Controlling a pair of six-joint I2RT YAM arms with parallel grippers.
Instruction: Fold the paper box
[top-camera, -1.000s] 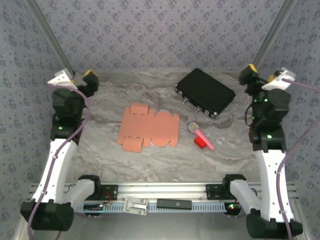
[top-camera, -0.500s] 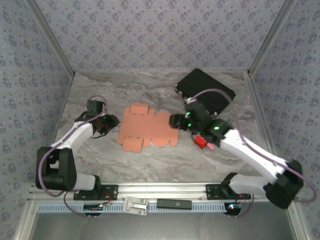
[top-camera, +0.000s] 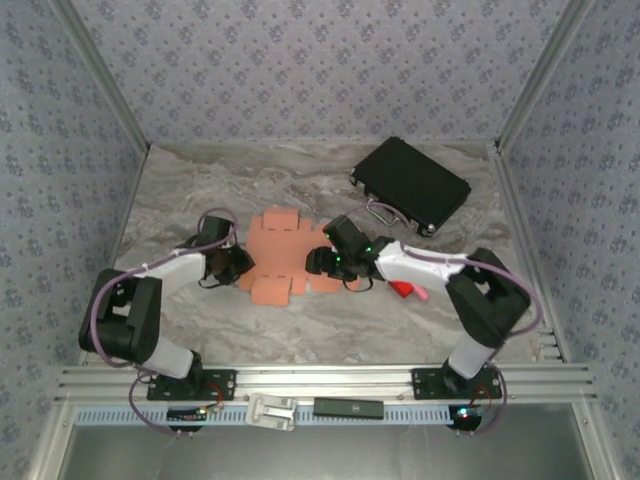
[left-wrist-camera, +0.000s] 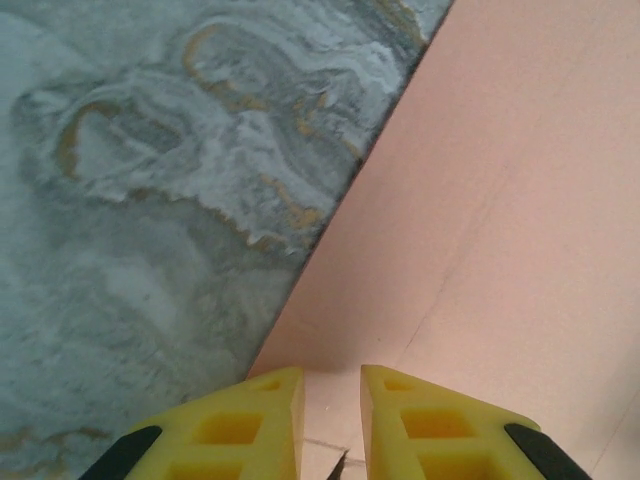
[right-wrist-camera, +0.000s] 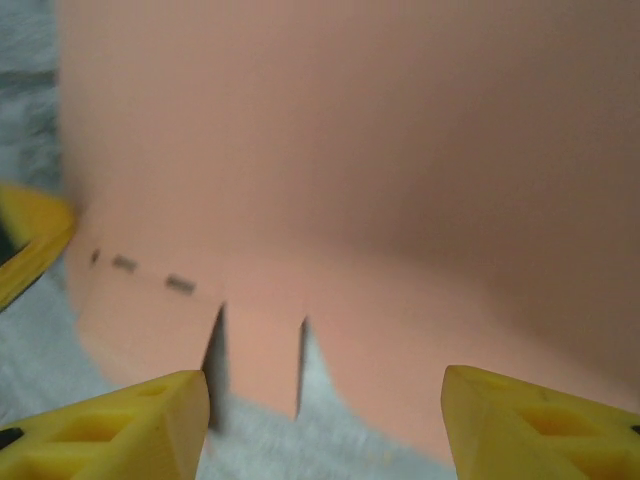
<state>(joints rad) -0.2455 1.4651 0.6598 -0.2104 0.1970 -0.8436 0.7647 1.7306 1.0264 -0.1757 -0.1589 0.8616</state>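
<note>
I'm looking at the paper box lying flat as an unfolded die-cut sheet in the middle of the bench. Its flaps and tabs are spread out, near the black case but apart from it.

The left pincer is sitting low at the sheet's left edge. In its wrist view the yellow fingers are standing a narrow gap apart over the sheet's corner. I'm not seeing any card gripped between them, so I'm reading it as barely open and holding nothing.

The right pincer is hovering over the sheet's right half, jaws standing wide with nothing in them. Its wrist view is showing a slotted tab edge right ahead, blurred.

Handling: I'm judging this as thin card. It's looking very light, springy along the scored lines, floppy across the big panels, and easy to crease wrong or tear at the tab slits. Lying flat, it's giving no edge to pinch from above. It's likely sliding on the smooth marbled surface when pushed. I'm thinking the best hold is an outer flap or panel edge close to a score line. One pincer should be pinning the neighbouring panel while the other is lifting, with a light squeeze only.
</note>
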